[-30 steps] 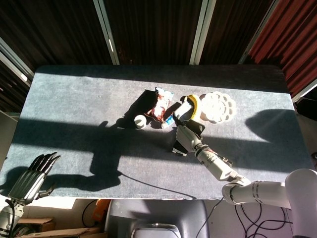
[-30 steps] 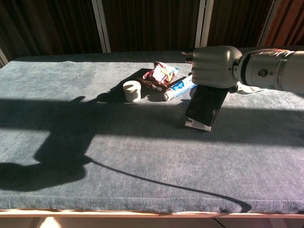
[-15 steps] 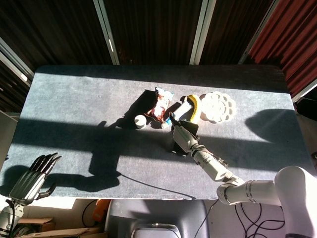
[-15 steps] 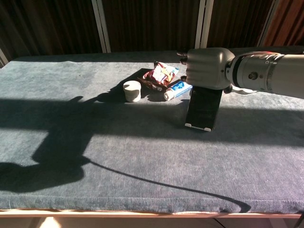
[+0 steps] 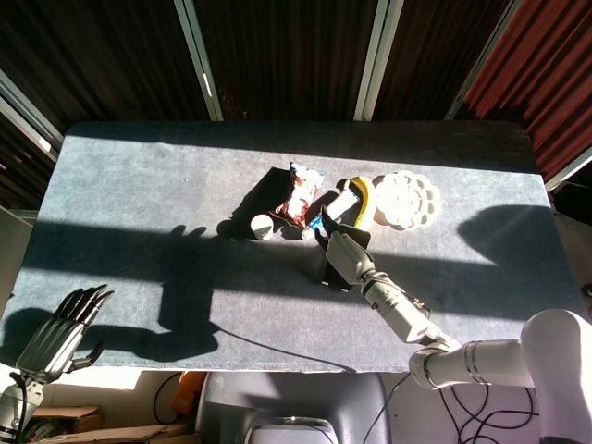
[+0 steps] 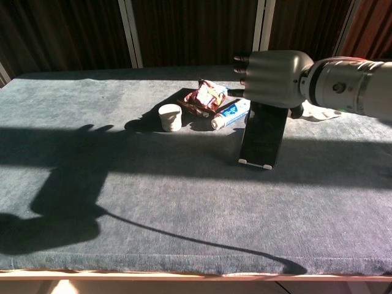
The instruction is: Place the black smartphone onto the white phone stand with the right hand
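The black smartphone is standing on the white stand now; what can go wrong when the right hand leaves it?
The right hand is at the top edge of the black smartphone, which stands steeply on the small white phone stand. If the fingers drag while leaving, the phone may tip. The toothpaste tube lies close behind and could get knocked.

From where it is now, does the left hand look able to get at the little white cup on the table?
Probably not easily. The left hand hangs off the table's near left corner, and the white cup sits far off mid-table, though nothing stands between them.
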Controlling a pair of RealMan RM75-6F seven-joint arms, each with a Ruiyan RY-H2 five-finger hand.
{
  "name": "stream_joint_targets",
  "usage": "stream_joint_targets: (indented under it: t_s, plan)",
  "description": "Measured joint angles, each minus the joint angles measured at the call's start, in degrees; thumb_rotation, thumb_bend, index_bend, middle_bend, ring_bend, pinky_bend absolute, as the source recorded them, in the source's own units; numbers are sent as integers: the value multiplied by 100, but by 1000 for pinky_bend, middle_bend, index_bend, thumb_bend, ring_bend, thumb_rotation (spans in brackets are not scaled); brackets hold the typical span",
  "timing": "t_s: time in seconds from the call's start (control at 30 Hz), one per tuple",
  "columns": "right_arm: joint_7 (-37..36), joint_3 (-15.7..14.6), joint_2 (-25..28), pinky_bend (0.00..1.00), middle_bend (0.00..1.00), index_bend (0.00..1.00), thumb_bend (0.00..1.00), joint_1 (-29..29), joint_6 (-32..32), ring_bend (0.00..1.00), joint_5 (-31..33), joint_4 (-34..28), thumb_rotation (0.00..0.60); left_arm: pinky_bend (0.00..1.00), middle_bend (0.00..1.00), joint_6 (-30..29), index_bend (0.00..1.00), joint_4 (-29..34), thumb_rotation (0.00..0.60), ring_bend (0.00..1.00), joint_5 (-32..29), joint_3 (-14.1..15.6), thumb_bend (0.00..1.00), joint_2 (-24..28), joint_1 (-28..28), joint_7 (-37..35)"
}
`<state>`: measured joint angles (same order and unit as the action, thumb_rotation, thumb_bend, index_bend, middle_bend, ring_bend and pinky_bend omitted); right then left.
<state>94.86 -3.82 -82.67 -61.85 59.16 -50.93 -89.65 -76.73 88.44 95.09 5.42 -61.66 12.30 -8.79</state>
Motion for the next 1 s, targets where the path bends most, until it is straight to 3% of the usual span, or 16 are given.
stream_joint_targets:
  t_s: [0.23,0.43,0.57,0.73,0.87,1.0]
  plan:
    - [-966,20,425,57,16,0,151,413,653,0,-439,-947,600,0,0,-144,0,-10,600,0,14,-20,400,-4,-49,1]
    - [-2655,-131,783,60,0,0,151,1315,1707,0,-1370,-1634,600,0,0,-665,0,-85,600,0,14,-135,402,-76,-223,12]
    - [-4123,-424,1022,4,0,0,150,2345,2737,0,-2103,-1769,600,0,0,-1181,0,-204,600,0,-18,-274,405,-182,-425,35]
    - [-5905,-654,1100,0,0,0,150,3430,3625,0,-2531,-1412,600,0,0,-1397,0,-245,600,0,-192,-404,405,-279,-612,228]
    - [-7414,-708,1051,0,0,0,149,4273,4141,0,-2695,-554,600,0,0,-1311,0,-164,600,0,-248,-409,405,-251,-631,309]
    - [-8384,-686,1024,0,0,0,149,4915,4357,0,-2783,284,600,0,0,-1187,0,-94,600,0,-251,-381,406,-226,-609,369]
